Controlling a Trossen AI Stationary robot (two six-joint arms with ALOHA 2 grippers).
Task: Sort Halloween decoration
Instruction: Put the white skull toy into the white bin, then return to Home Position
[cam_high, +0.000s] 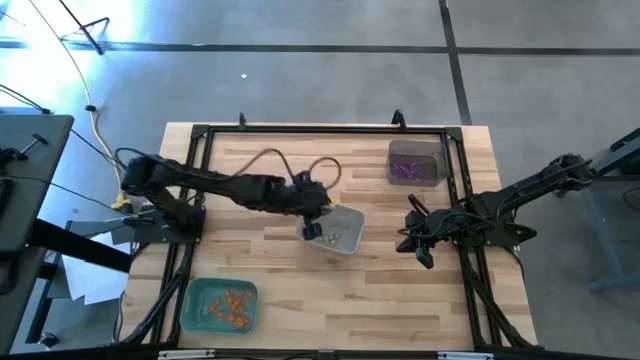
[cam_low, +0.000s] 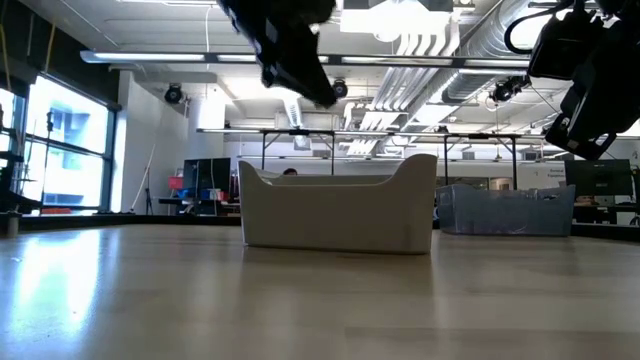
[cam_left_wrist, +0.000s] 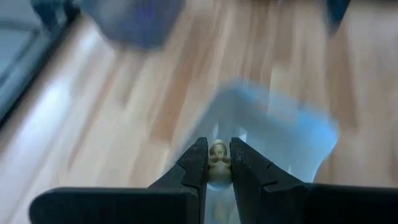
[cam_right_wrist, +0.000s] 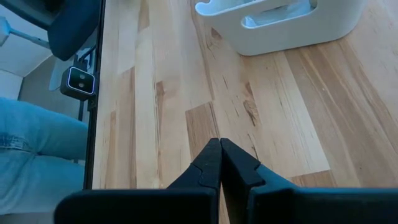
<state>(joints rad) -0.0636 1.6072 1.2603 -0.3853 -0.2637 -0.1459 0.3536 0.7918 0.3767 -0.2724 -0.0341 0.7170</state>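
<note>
Pinching a knobbly beige trinket (cam_left_wrist: 218, 163), left gripper (cam_left_wrist: 218, 167) overhangs a seemingly smooth, rounded tray (cam_high: 347, 234).

Bright daylight glare upper left; left wrist view blurred.

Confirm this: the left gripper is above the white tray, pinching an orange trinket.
Not quite: the trinket in the left gripper is pale beige, not orange, as the left wrist view shows. The gripper is indeed above the white tray.

2 black jointed arms (cam_high: 240, 188), looped black cables (cam_high: 300, 165).
</note>
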